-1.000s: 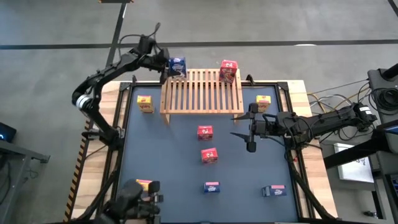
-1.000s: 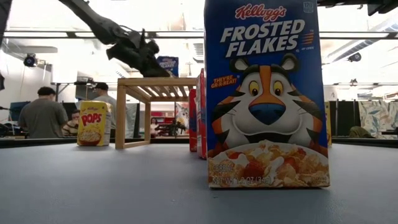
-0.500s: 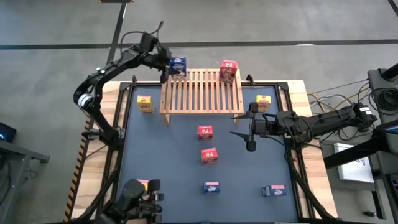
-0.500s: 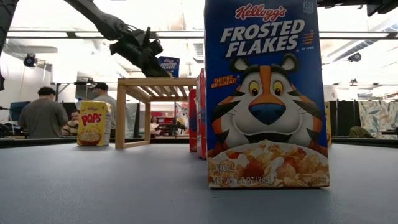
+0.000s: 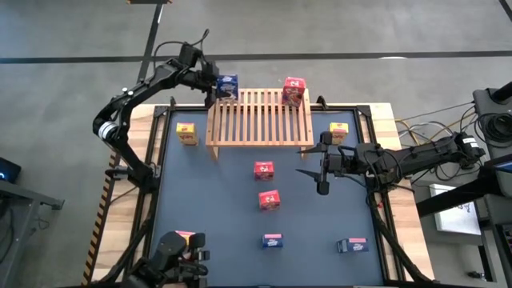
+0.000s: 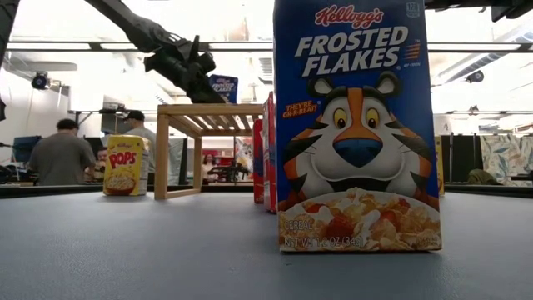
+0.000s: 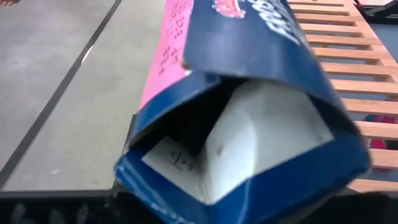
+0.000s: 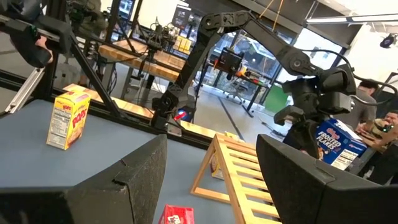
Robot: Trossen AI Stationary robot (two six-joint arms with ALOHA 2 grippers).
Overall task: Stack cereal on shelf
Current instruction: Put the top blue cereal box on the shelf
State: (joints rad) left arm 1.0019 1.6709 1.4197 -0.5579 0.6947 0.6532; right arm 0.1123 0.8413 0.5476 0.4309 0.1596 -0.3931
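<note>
Blue cereal box (image 5: 228, 86) sits clamped in my left gripper (image 5: 213, 85) at the back left corner of the wooden shelf (image 5: 260, 118). My right gripper (image 5: 314, 161) hovers spread wide over the surface (image 5: 216, 208) beside the shelf.

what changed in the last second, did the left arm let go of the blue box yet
No. The left gripper is still shut on the blue box at the shelf's far left corner; over the second the box barely moved. The right gripper stayed open above the table. The other boxes have not moved.
</note>
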